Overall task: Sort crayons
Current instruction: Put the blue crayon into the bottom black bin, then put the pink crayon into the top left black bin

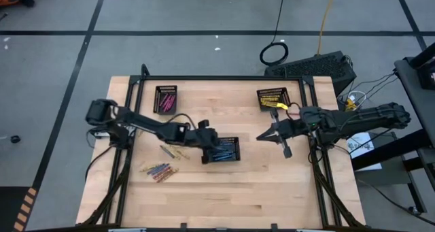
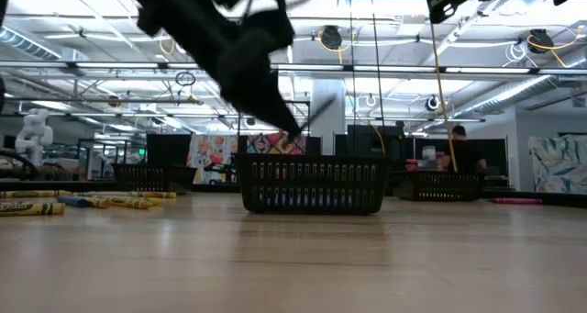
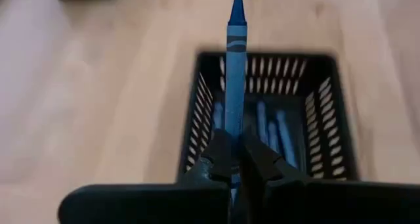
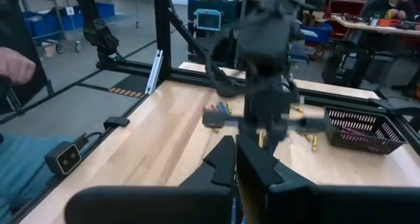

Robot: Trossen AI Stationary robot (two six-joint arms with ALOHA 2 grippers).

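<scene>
Presently: blue crayon (image 3: 235, 60) clamped in left gripper (image 3: 235, 159), held above the middle tray (image 3: 331, 112) of blue crayons. If released tilted, it could be caught on the rim or bounced out. Right gripper (image 1: 261, 137) closed, empty, idle.

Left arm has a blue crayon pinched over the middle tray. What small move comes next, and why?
Probably lower slightly and open the fingers. The left gripper holds the blue crayon directly above the middle tray, which already has blue crayons in it, so the colour matches. The right gripper waits shut, off to the side.
</scene>
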